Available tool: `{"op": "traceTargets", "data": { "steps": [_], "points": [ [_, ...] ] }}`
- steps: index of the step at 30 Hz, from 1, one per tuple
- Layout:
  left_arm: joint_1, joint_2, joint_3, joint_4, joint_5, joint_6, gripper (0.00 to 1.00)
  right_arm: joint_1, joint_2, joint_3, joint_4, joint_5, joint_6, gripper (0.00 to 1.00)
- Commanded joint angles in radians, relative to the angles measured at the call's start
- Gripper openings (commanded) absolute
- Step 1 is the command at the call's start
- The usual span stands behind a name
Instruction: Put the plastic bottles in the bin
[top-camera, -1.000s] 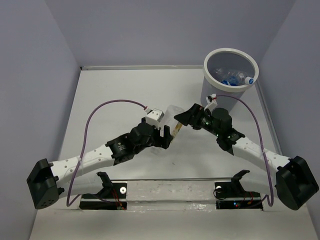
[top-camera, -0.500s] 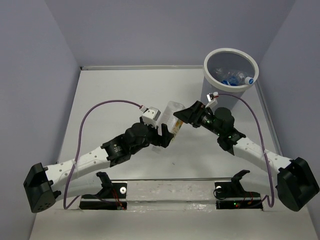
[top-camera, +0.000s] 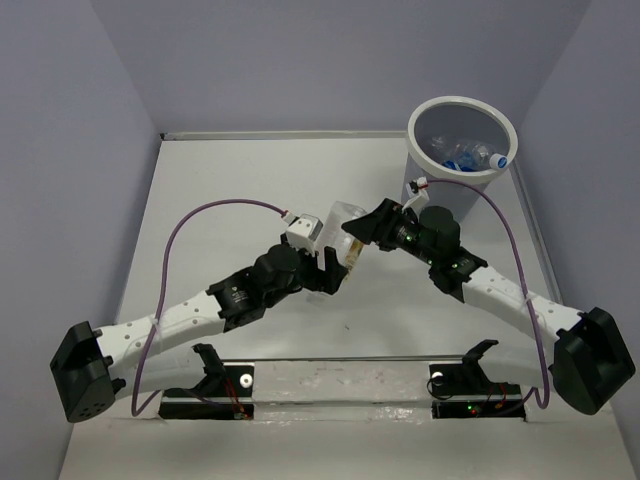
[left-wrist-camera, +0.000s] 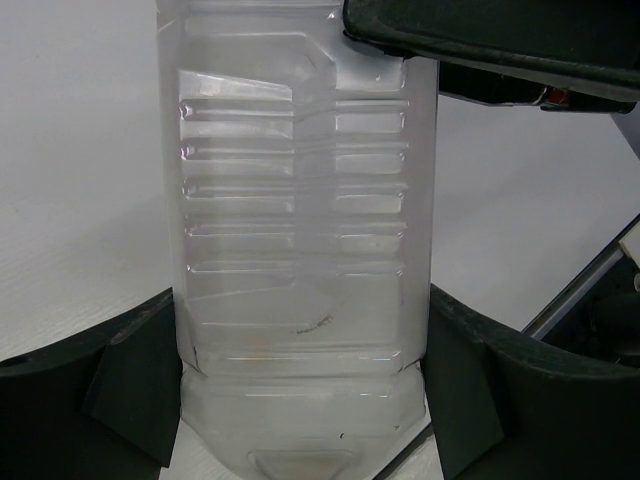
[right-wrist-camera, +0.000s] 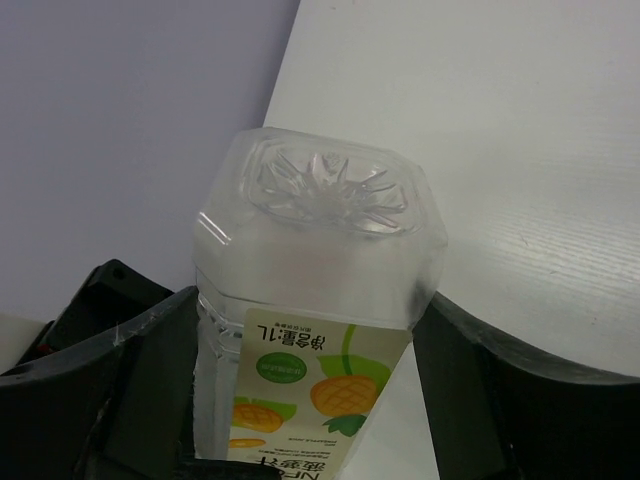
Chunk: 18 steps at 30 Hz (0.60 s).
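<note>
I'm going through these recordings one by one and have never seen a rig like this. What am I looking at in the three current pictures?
Two robot arms are bolted at the near edge of a white table. The overhead picture looks down from behind them, with the left arm on the left and the right arm on the right. The other two pictures come from a camera on each wrist, looking out along that arm's fingers. The left end effector grips a large clear bottle with a fruit label. The right end effector has its fingers on either side of the same bottle's base end; whether it grips is unclear. At the far right stands a grey bin holding small bottles.
</note>
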<state>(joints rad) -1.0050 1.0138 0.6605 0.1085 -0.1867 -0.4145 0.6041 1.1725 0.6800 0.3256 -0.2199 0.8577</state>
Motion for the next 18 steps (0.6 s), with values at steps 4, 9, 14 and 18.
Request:
{"op": "traceTargets", "data": {
  "steps": [4,9,14,18],
  "points": [
    [-0.026,-0.047,0.028,0.091,0.109,0.020,0.63,0.026,-0.034,0.039,0.079,0.054,-0.049,0.29],
    [-0.026,-0.089,0.048,0.030,0.064,0.023,0.92,0.026,-0.080,0.067,0.075,0.109,-0.085,0.25],
    [-0.026,-0.162,0.088,-0.053,-0.002,0.032,0.99,0.026,-0.109,0.162,0.027,0.192,-0.164,0.21],
    [-0.026,-0.233,0.154,-0.153,-0.054,0.039,0.99,0.016,-0.112,0.272,-0.039,0.295,-0.273,0.18]
  ]
}}
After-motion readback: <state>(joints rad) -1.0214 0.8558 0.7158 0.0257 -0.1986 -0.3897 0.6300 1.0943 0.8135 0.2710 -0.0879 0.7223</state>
